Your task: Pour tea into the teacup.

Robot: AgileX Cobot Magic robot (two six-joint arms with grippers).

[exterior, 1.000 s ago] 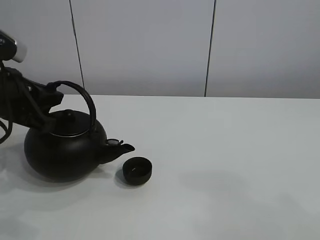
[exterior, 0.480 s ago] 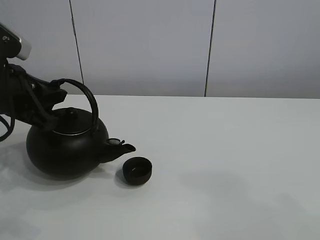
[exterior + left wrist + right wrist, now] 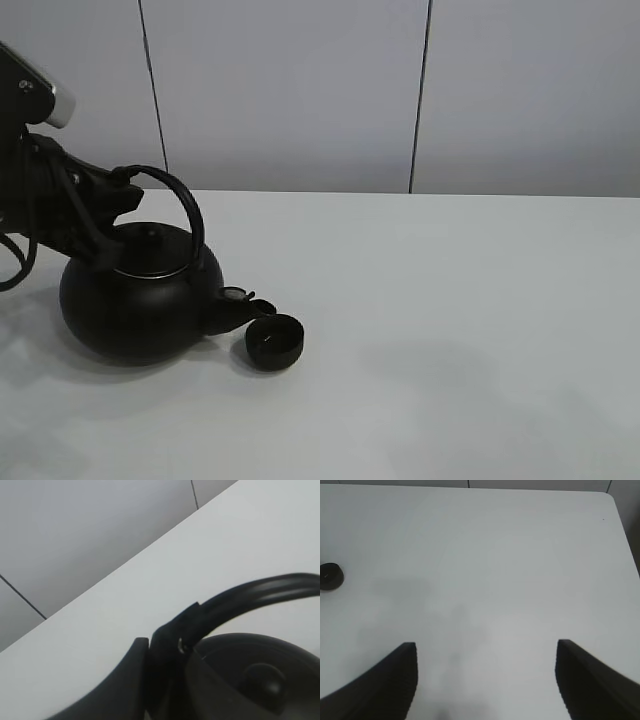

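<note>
A big round black kettle [image 3: 135,310] stands at the table's left, tipped so its spout [image 3: 245,305] dips over the rim of the small black teacup [image 3: 274,341]. My left gripper [image 3: 118,195] is shut on the kettle's arched handle [image 3: 185,205]. The left wrist view shows its fingers [image 3: 165,650] clamped on the handle [image 3: 260,592] above the lid [image 3: 260,677]. The tea is out of view; I can make out no stream. My right gripper [image 3: 487,680] hangs open and empty over bare table, with the teacup [image 3: 330,576] far off to its side.
The white table [image 3: 450,330] stretches out to the right of the cup. A grey panelled wall [image 3: 300,90] runs behind its far edge. The right arm does not show in the high view.
My left gripper has shifted slightly right with the kettle. The kettle has tipped forward, bringing its spout down over the teacup's rim. The right gripper has not moved.
</note>
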